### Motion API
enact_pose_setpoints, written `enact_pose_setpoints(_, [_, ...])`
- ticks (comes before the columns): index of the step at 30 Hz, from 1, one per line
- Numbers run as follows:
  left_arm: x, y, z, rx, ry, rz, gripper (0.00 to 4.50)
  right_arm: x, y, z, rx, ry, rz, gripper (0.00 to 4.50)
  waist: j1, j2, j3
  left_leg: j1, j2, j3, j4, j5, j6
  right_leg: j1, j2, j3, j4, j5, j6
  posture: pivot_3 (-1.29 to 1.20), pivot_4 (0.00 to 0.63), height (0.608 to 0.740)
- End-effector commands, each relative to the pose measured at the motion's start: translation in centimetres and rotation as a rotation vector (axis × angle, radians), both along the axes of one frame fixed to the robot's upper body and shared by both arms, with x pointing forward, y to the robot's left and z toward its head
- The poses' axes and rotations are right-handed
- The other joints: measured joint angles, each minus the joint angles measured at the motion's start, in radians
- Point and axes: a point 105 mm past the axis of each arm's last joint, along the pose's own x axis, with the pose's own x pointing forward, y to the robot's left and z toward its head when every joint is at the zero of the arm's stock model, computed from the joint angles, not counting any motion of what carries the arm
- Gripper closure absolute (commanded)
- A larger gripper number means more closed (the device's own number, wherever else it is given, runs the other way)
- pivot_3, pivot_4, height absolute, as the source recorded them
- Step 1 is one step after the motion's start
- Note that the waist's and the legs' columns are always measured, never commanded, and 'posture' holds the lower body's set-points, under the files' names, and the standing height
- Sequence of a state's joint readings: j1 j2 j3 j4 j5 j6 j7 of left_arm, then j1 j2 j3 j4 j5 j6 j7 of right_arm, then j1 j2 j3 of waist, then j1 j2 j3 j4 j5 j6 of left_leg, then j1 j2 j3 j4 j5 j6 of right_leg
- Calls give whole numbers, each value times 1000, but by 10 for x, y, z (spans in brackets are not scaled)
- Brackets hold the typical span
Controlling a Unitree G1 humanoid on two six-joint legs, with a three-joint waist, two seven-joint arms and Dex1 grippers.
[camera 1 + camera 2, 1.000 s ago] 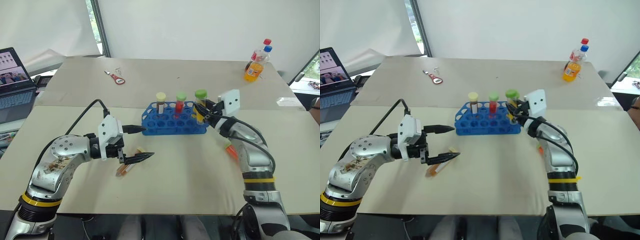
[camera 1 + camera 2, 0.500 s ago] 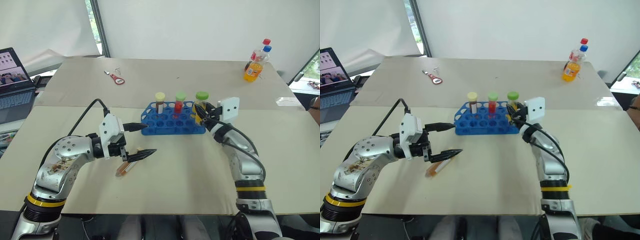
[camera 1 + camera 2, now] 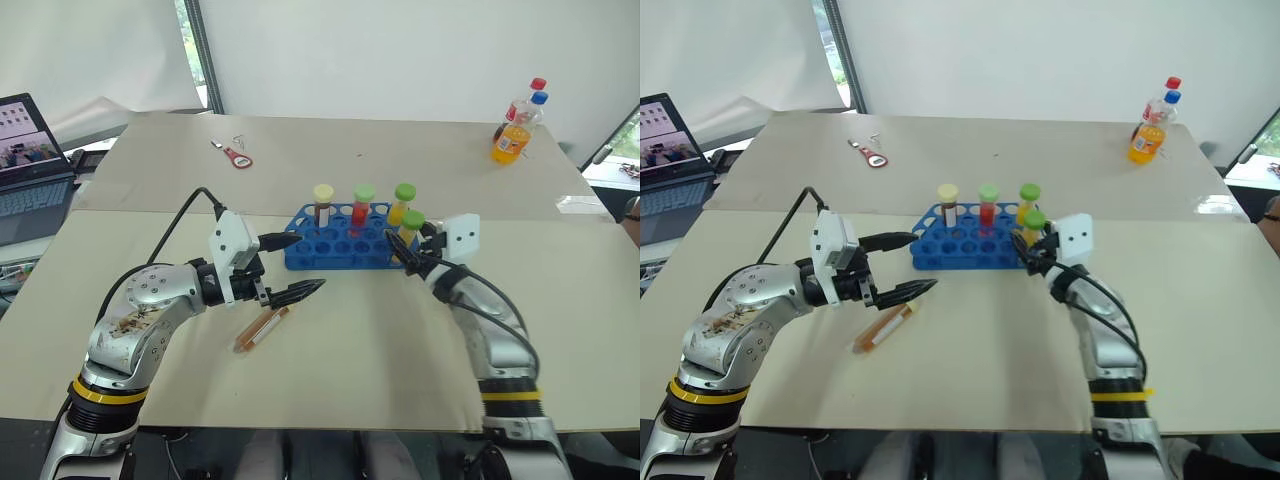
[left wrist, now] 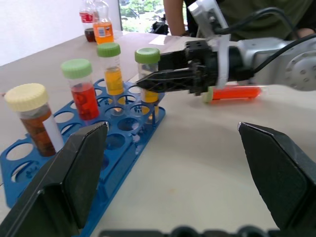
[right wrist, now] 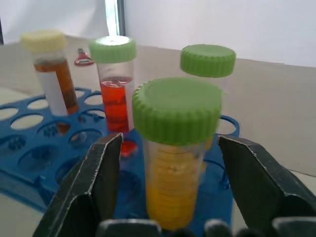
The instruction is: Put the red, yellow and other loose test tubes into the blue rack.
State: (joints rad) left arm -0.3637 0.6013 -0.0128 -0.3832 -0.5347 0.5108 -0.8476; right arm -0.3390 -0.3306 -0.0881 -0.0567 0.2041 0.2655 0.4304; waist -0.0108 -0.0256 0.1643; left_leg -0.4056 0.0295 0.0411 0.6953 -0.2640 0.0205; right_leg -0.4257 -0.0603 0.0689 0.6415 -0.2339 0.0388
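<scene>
Now, rack: blue rack (image 3: 345, 245) holds four upright tubes
right gripper (image 3: 408, 252): fingers parted either side of yellow tube (image 3: 409, 232)
left gripper (image 3: 292, 268): spread wide, empty

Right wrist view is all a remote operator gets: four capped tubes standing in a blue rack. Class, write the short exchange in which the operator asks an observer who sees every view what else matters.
Operator: Are any tubes lying outside the rack?
Observer: Yes. A tube of brownish liquid lies on the table, in front of the rack.
Operator: Is that the only one?
Observer: No. An orange-red tube with a green cap lies on the table just beyond the right gripper.
</scene>
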Motion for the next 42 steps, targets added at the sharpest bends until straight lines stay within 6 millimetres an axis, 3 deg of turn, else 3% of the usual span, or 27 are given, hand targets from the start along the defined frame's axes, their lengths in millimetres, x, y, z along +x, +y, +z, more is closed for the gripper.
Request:
enact_pose_setpoints(1, [-1, -4, 11, 5, -51, 1, 0, -24, -9, 16, -106, -9, 75, 1109, 1, 0, 0, 0, 0, 0, 0, 0, 0, 0, 0, 0, 0, 0, 0, 0, 150, 733])
enact_pose_setpoints(5, [0, -2, 9, 34, -60, 1, 0, -46, -22, 30, -180, 63, 162, 1109, -5, 0, 0, 1, 0, 1, 1, 0, 0, 1, 1, 1, -1, 0, 0, 0, 150, 733])
enact_pose_setpoints(8, [-7, -1, 11, 76, -98, -65, 0, -54, -36, 40, -337, 120, 128, 1109, -7, 0, 0, 1, 0, 0, 1, 0, 0, 1, 1, 1, -1, 0, 0, 0, 150, 733])
enact_pose_setpoints(12, [-38, 5, 2, 232, -86, -279, 0, -64, -60, 19, -565, 434, 134, 1109, -8, -1, 0, 1, 0, 2, 0, 0, 0, 1, 1, 1, -2, -1, -1, 0, 150, 733])
enact_pose_setpoints(15, [-54, 9, -8, 332, -71, -380, 0, -64, -77, 5, -591, 638, 81, 1109, -6, -1, 0, 2, 1, 7, -1, 0, 0, 1, 2, 0, -3, -1, -1, 0, 150, 733])
enact_pose_setpoints(20, [-61, 7, -9, 350, -85, -409, 0, -57, -83, -5, -579, 787, 67, 1109, -3, -1, 0, 1, 1, 9, 1, 0, 0, 1, 1, 1, -3, -1, -1, 0, 150, 733])
enact_pose_setpoints(28, [-65, 4, -11, 335, -87, -383, 0, -44, -93, -21, -636, 881, 56, 1109, -2, -1, 0, -1, 1, 9, 0, 0, 1, 0, 1, 1, -5, -1, -1, 0, 150, 733])
enact_pose_setpoints(36, [-65, 3, -13, 329, -84, -363, 0, -43, -91, -28, -642, 929, 92, 3494, -2, -1, 0, -1, 1, 9, 1, -1, 1, 0, 1, 1, -4, -1, -1, 0, 150, 733])
enact_pose_setpoints(42, [-57, 12, -12, 307, -61, -296, 0, -47, -80, -18, -634, 893, 163, 3504, -2, -1, 0, 0, 1, 9, 0, -1, 1, 0, 1, 0, -4, -1, -1, 0, 150, 733])
